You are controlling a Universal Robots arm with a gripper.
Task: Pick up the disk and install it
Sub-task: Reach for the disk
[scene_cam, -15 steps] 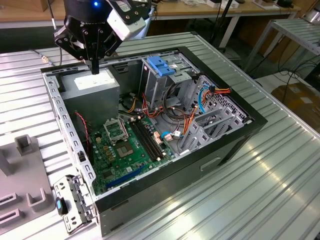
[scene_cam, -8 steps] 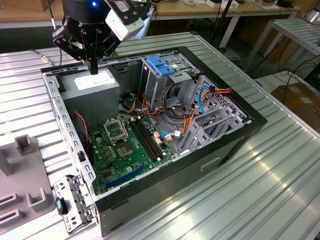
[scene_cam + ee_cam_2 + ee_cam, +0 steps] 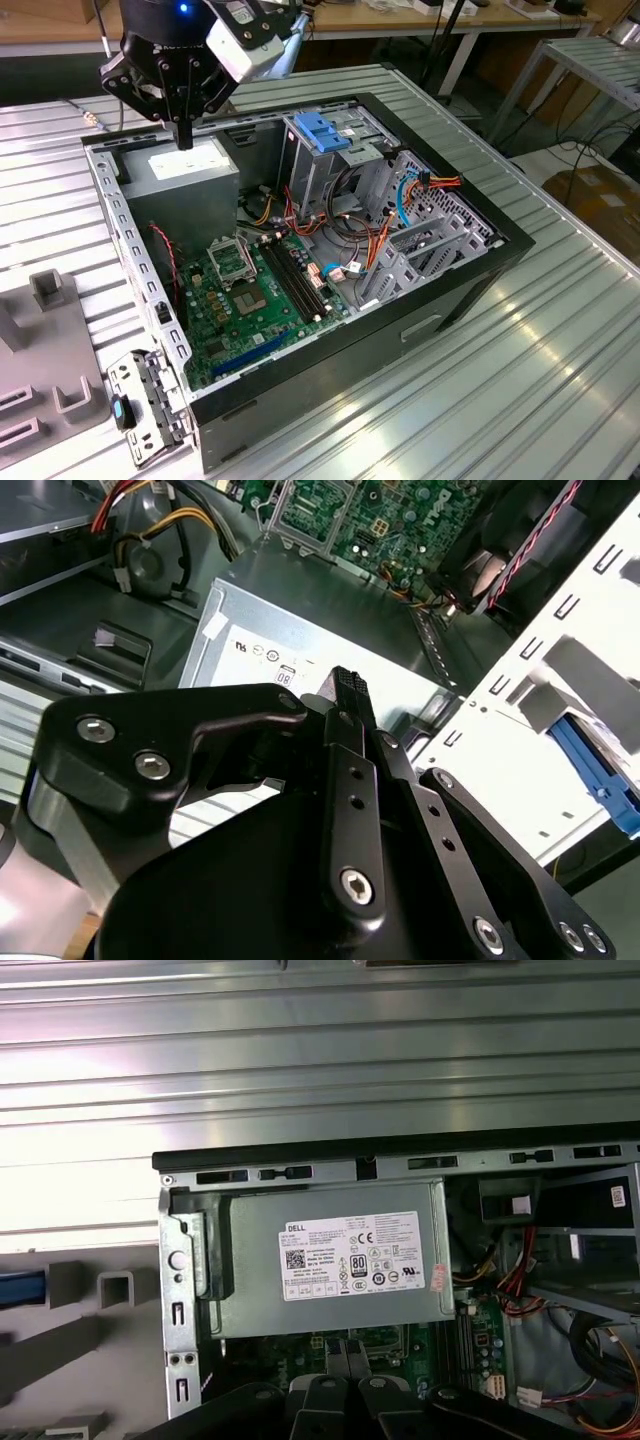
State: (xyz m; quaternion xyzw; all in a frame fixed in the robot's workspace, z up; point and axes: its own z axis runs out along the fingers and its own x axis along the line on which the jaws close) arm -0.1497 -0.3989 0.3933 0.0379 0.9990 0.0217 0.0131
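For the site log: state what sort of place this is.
Probably a robotics lab or workshop: an open PC case sits on a ribbed metal table, a gripper hangs over it, and workbenches stand behind.

The exterior view stands well off from the power supply point(image 3: 185, 172), high up. It looks down at a slant over the whole open computer case point(image 3: 350, 380) and the ribbed worktop point(image 3: 500, 400) around it, with the gripper point(image 3: 183, 138) just above the power supply. The first wrist view faces straight down from above the power supply point(image 3: 335, 1260), near enough that its label sits mid-frame. The second wrist view sits close behind the gripper point(image 3: 345, 685) and looks along it at a slant onto the power supply point(image 3: 300, 620). All three views share the power supply, and both wrist views also catch the motherboard point(image 3: 400, 520) point(image 3: 478, 1345) beside it.
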